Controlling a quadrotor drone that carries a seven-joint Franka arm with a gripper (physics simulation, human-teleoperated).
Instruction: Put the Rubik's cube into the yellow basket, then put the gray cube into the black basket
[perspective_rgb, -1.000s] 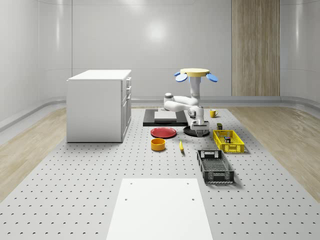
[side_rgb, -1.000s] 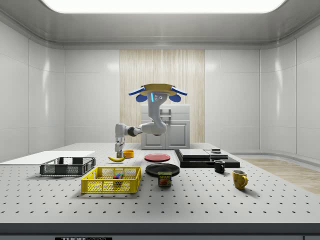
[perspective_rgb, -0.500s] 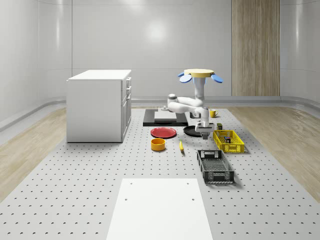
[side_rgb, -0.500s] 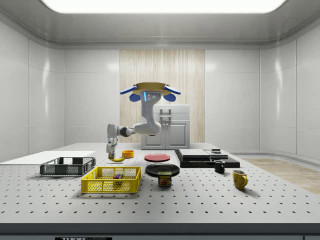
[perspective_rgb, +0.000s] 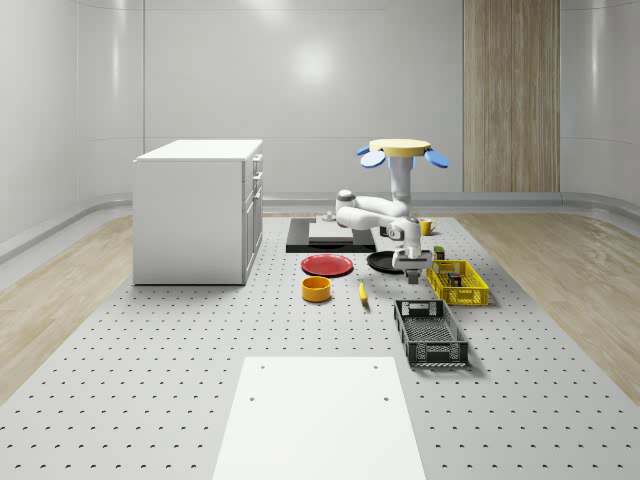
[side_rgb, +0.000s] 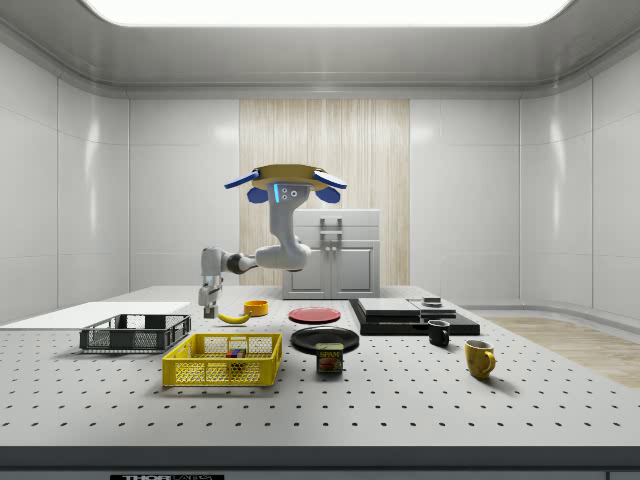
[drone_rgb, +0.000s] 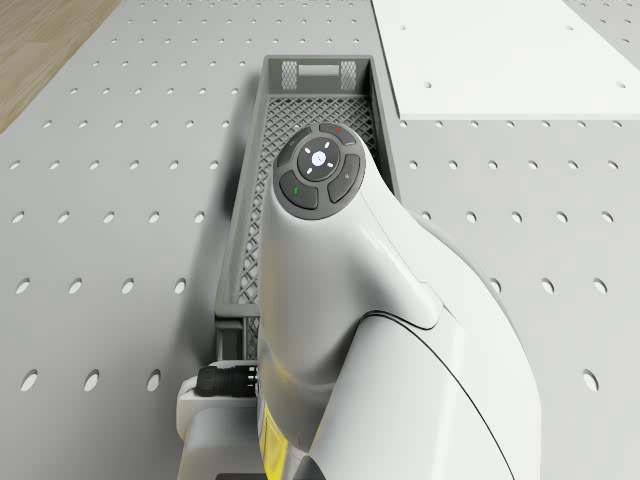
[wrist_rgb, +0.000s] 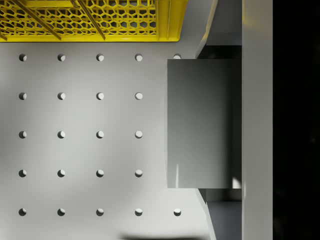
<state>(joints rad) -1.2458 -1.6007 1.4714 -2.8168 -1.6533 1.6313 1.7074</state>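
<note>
Rubik's cube already sitting inside the yellow basket, gray cube clamped between the fingers above the desk, black basket just past the yellow one, long mesh crate

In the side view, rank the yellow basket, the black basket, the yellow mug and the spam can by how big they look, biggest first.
1. yellow basket
2. black basket, though it sits farther from the camera, so its true size against the yellow one is unsure
3 and 4. yellow mug and spam can look about alike; I would not rank them.
</note>
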